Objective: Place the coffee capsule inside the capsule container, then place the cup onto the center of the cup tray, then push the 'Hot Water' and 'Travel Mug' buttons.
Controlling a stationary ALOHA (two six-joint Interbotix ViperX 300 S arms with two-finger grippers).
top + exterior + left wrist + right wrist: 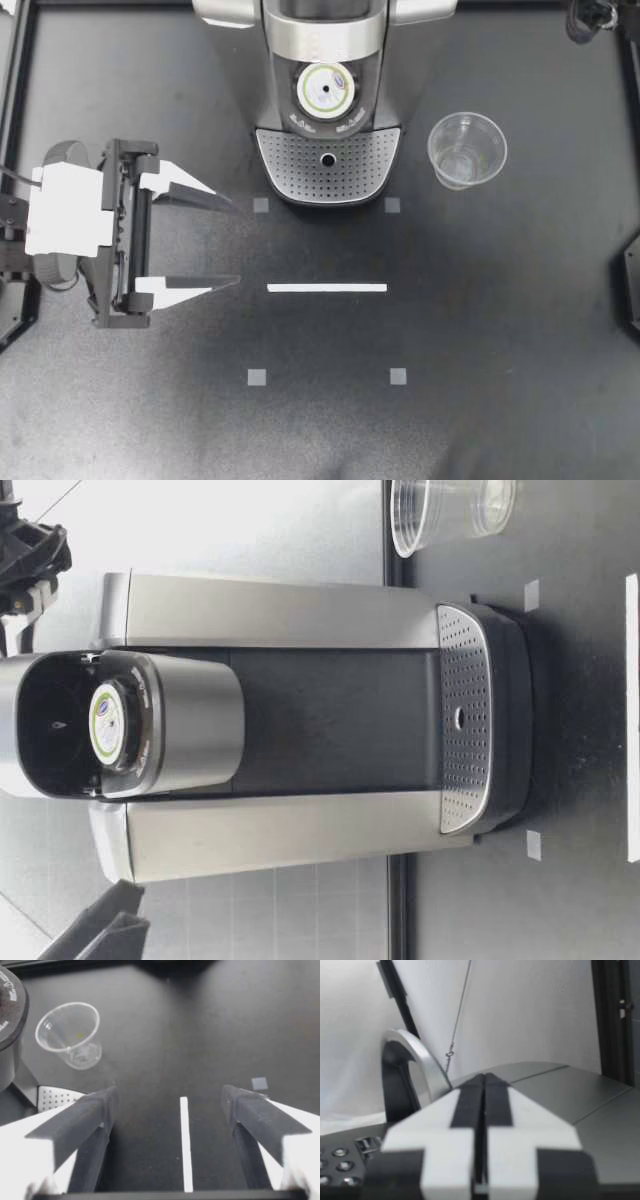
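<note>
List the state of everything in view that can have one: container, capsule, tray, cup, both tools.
Capsule container, open, loaded.
Coffee capsule, seated in the container.
Cup tray, nothing on it.
Cup, upright, empty, standing beside the tray, not on it.
Left tool, open, holding nothing.
Right tool, shut, holding nothing.

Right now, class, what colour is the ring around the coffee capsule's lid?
Yellow-green; the coffee capsule shows best in the top view.

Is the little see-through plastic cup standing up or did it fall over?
Standing up. The clear plastic cup sits on its base, open mouth up, beside the silver coffee machine.
</note>
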